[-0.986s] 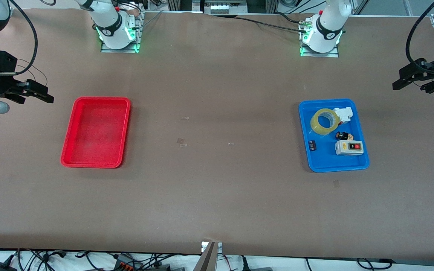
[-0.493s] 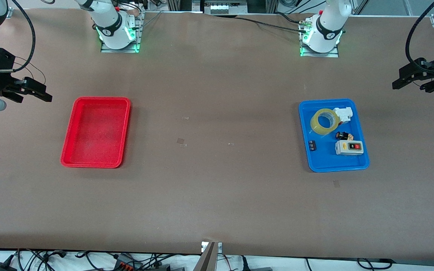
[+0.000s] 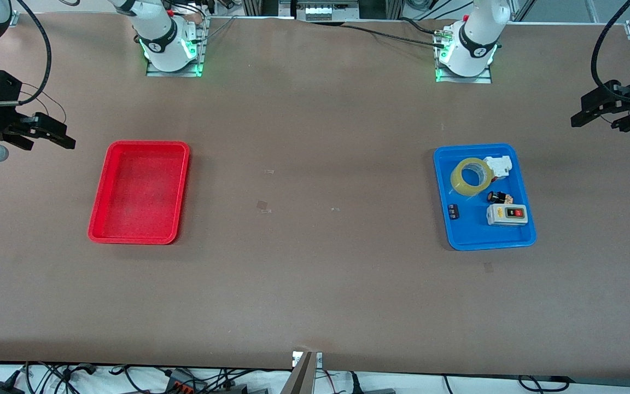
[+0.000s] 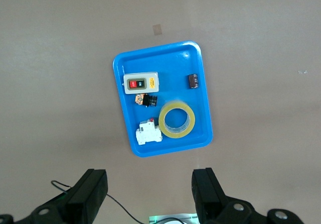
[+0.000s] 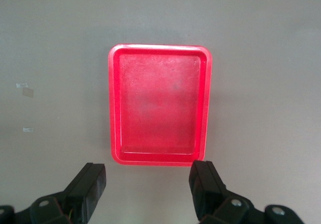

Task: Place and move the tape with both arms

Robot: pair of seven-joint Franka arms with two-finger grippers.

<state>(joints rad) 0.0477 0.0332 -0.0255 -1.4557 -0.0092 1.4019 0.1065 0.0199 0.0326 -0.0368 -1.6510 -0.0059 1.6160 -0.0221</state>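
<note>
The tape is a yellowish translucent ring lying flat in the blue tray toward the left arm's end of the table. The left wrist view shows the tape in the blue tray well below the camera. My left gripper hangs open and empty over bare table at that end, apart from the tray; its jaws stand wide. My right gripper is open and empty over bare table at the right arm's end, beside the empty red tray. The right wrist view shows the right gripper short of the red tray.
In the blue tray with the tape lie a white-grey switch box, a white breaker, a small black button part and a small dark block. The breaker touches the tape's edge. Brown tabletop spans between the two trays.
Both grippers have hardly moved. The tape and both trays have not moved.
</note>
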